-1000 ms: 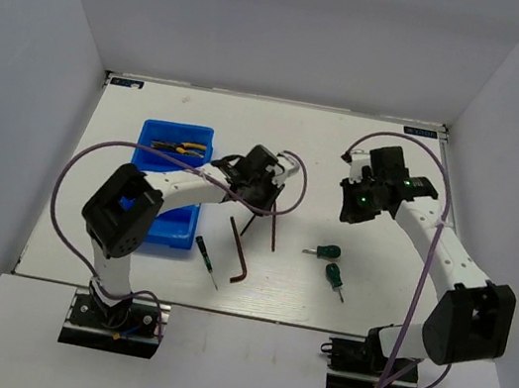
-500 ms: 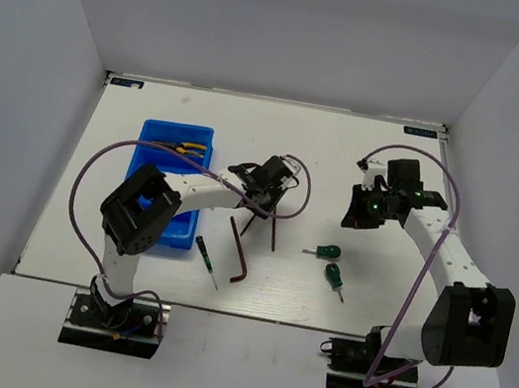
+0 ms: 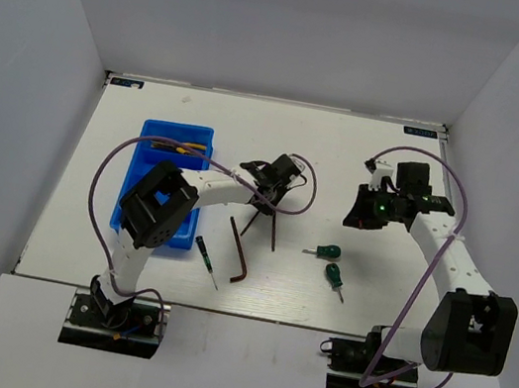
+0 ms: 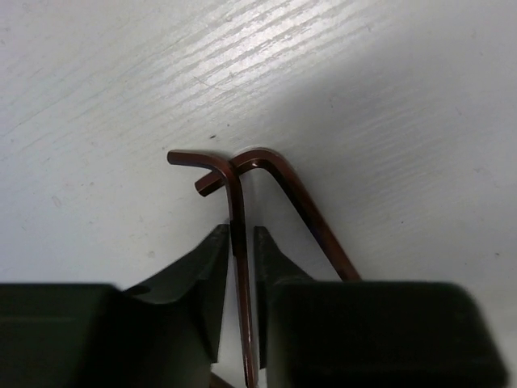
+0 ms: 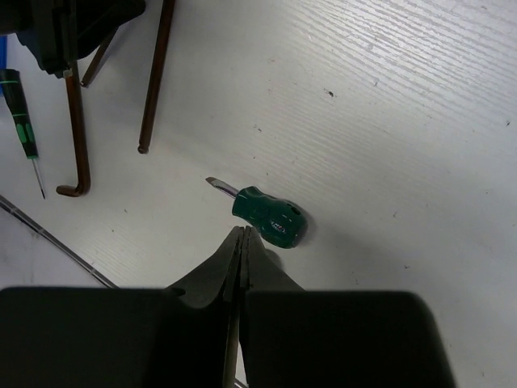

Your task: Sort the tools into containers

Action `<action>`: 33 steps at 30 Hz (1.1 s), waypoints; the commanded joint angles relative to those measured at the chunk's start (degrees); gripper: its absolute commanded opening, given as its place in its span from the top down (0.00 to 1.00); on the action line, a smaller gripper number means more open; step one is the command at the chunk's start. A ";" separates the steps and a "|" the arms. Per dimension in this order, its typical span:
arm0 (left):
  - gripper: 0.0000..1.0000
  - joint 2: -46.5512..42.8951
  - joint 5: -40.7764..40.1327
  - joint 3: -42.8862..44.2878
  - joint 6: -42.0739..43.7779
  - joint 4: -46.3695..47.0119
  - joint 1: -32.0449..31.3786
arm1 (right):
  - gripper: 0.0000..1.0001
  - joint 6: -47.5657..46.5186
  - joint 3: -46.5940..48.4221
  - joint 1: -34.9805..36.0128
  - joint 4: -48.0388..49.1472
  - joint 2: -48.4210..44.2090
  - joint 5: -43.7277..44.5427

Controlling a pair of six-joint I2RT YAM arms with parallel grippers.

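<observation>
Left gripper (image 4: 241,242) straddled one hex key (image 4: 234,190), couldn't tell if clamped; it should've squeezed firmly; not yet lifted, close to neighbouring key (image 4: 299,198)

Each arm, the white-and-black left arm (image 3: 203,182) and the matching right arm (image 3: 445,255), is made of smooth white links joined by boxy black joint housings. Each rises from a black base block (image 3: 114,314). A thin purple cable (image 3: 93,187) runs loose along the left arm, and a second purple cable (image 3: 413,150) along the right. Small green lights (image 3: 379,207) glow on the right wrist. The left gripper (image 4: 242,234) and right gripper (image 5: 241,232) have matte black fingers that taper from broad blocks to narrow tips.
</observation>
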 commanded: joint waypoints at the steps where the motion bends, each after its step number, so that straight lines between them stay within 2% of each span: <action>1: 0.74 0.34 -1.21 1.86 0.09 -2.83 0.43 | 1.00 0.60 -0.96 -0.89 1.34 -1.60 -2.47; 2: 0.79 0.35 -1.21 2.46 0.09 -2.83 0.43 | 1.00 0.60 -0.96 -0.98 1.34 -1.60 -2.56; 5: 0.79 0.88 -0.68 3.00 0.61 -4.23 0.43 | 1.00 0.60 -0.96 -1.51 1.51 -1.96 -3.36; 8: 0.88 0.88 -0.15 3.00 0.61 -4.24 0.43 | 1.00 0.69 -1.31 -1.86 1.51 -2.31 -3.80; 9: 0.94 -0.17 -0.15 3.00 0.61 -4.24 0.43 | 1.00 0.69 -1.40 -1.95 1.60 -2.39 -4.06; 12: 1.00 -4.29 1.77 4.31 0.61 -2.67 0.43 | 0.59 -0.71 -1.66 -2.21 1.60 -2.57 -5.98; 13: 1.00 -5.44 1.78 6.06 0.61 -2.66 0.43 | 0.54 -1.06 -1.66 -2.30 1.60 -2.74 -6.43; 14: 1.00 -6.58 2.39 6.94 0.00 -2.66 0.43 | 0.56 -1.68 -1.93 -2.39 1.60 -2.75 -6.69; 15: 1.00 -7.90 2.40 7.65 0.00 -1.44 0.43 | 0.69 -2.12 -1.84 -2.30 1.43 -2.83 -7.57; 16: 1.00 -10.52 2.40 8.26 0.87 -0.65 0.95 | 0.88 -2.73 -2.19 -2.47 1.43 -3.01 -8.27; 17: 1.00 -11.51 1.26 8.27 2.88 -0.64 0.96 | 1.00 -3.09 -2.54 -2.56 1.43 -3.10 -9.50; 24: 1.00 -16.95 -0.67 10.12 19.03 -4.50 7.19 | 0.99 -7.74 -4.74 -3.53 2.66 -3.10 -17.50; 26: 1.00 -19.76 -0.68 6.61 23.53 -3.02 8.77 | 0.99 -8.80 -4.83 -3.88 2.83 -2.66 -19.44; 27: 1.00 -21.52 0.62 2.60 28.51 -1.79 10.69 | 0.98 -9.41 -5.00 -3.71 2.83 -2.40 -20.05; 28: 1.00 -25.89 0.64 -0.14 30.91 3.18 11.76 | 0.98 -9.42 -5.00 -3.88 2.83 -2.57 -21.19; 30: 1.00 -30.13 5.02 -7.94 38.01 7.95 15.88 | 0.98 -10.11 -5.35 -3.88 2.92 -2.48 -22.51; 33: 1.00 -36.73 14.07 -15.43 43.40 13.59 22.11 | 0.98 -10.03 -5.79 -4.23 3.18 -3.36 -23.13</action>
